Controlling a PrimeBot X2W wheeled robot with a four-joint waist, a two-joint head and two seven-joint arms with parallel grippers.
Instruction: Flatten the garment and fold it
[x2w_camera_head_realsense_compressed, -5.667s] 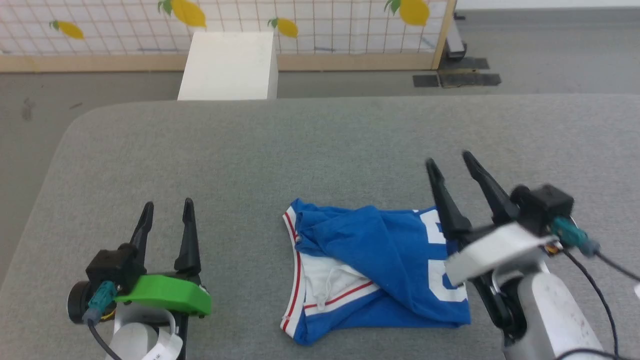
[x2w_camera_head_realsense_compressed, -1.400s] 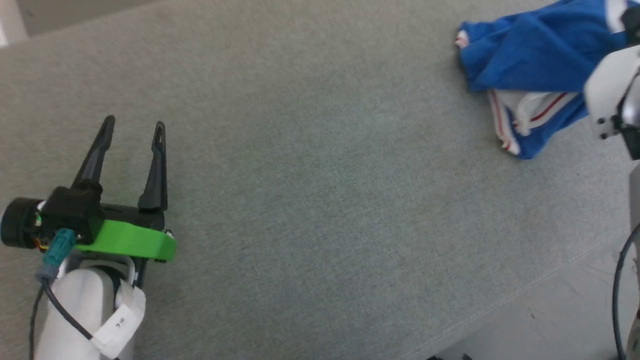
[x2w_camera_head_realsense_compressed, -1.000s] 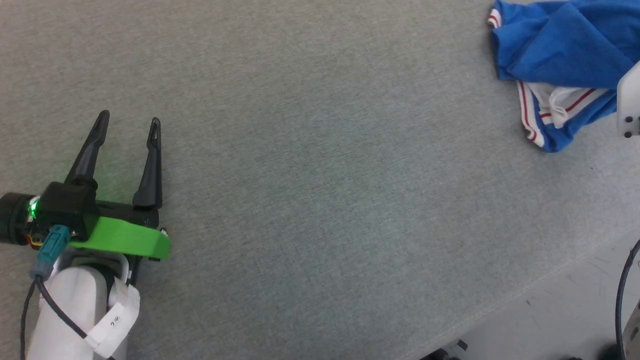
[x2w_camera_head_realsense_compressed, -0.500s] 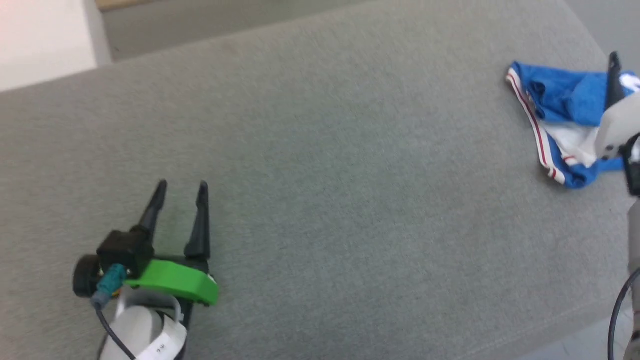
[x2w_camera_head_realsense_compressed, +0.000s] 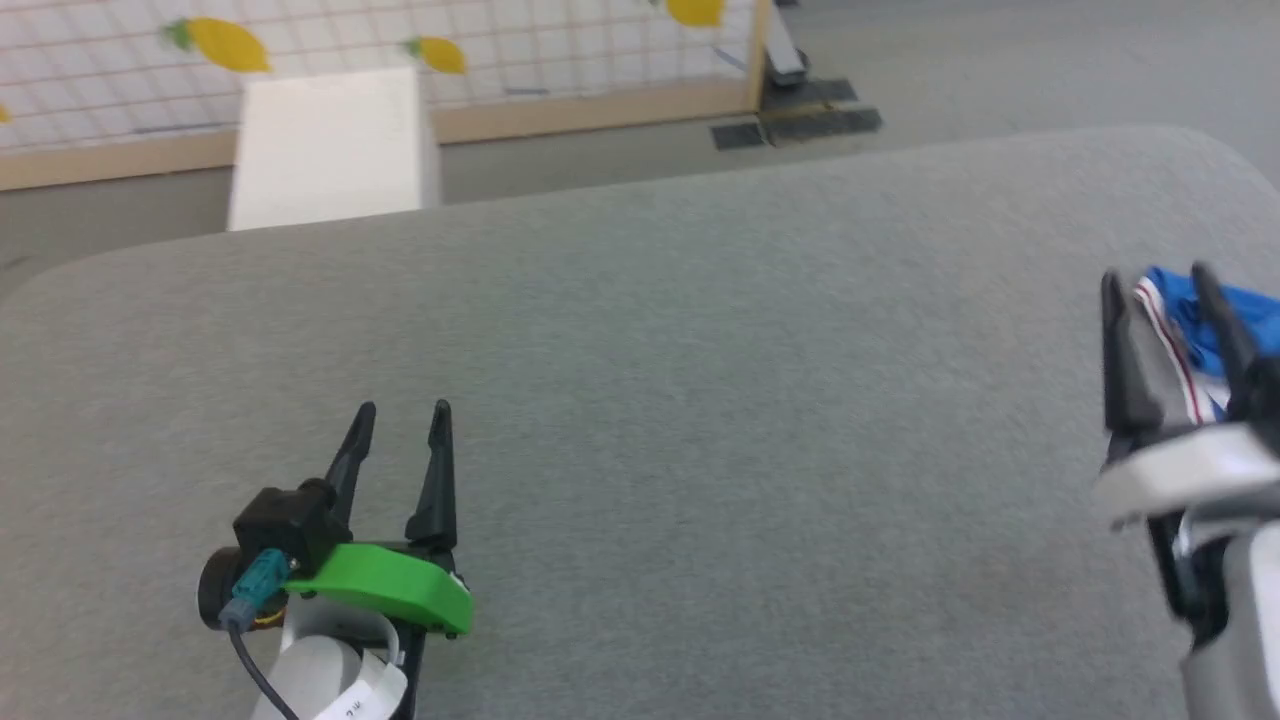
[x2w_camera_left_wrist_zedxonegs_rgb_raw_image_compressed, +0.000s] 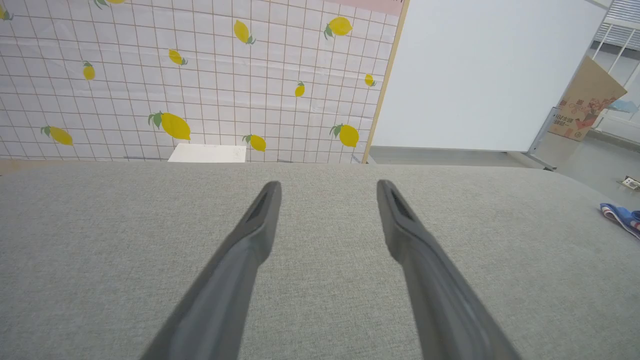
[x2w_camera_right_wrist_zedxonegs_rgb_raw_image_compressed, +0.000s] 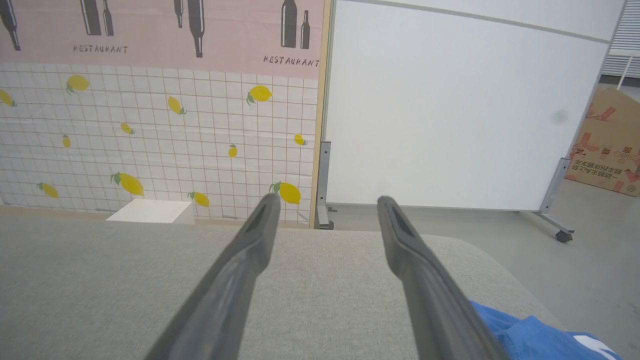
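The garment lies bunched at the far right of the grey padded surface, about 3 o'clock in the head view, so flattening is not yet done. The right gripper hovers at 4 o'clock, fingers spread wide and holding nothing, its tips framing the striped edge (though high above the table and pointing level, not lined up for a grab there). The left gripper, equally wide and empty, rests at 7 o'clock, well apart from the cloth.

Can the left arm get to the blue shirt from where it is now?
Probably not easily: nothing blocks the way, but the garment lies across the table from the left gripper, beside the right gripper.
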